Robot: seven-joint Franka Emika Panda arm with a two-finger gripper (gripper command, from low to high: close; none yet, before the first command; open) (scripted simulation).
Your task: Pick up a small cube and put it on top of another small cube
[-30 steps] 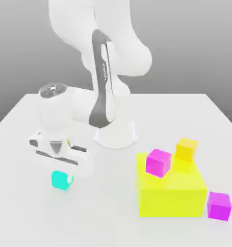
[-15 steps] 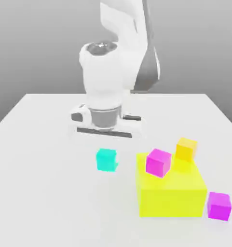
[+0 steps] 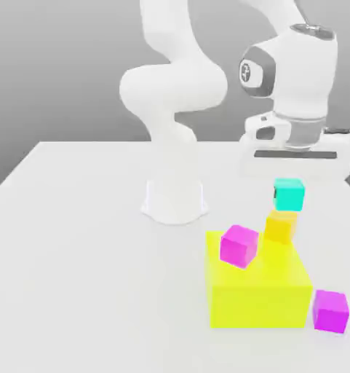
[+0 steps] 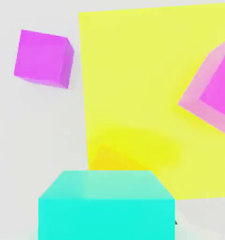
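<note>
**Smooth, flat-coloured surfaces all round**

I am looking at a cyan cube (image 3: 289, 194) showing a plain, smooth, matt face, like moulded plastic. The orange-yellow cube (image 3: 280, 225) and the big yellow block (image 3: 259, 291) are looking equally untextured. The magenta cubes (image 3: 239, 245) are appearing matt too. My arm's white shell (image 3: 174, 87) is catching a soft satin sheen, and the pale table (image 3: 83, 277) is reading smooth and dull.

White table (image 3: 76, 255) with large yellow block (image 3: 261, 295), magenta cube (image 3: 330, 311).
</note>
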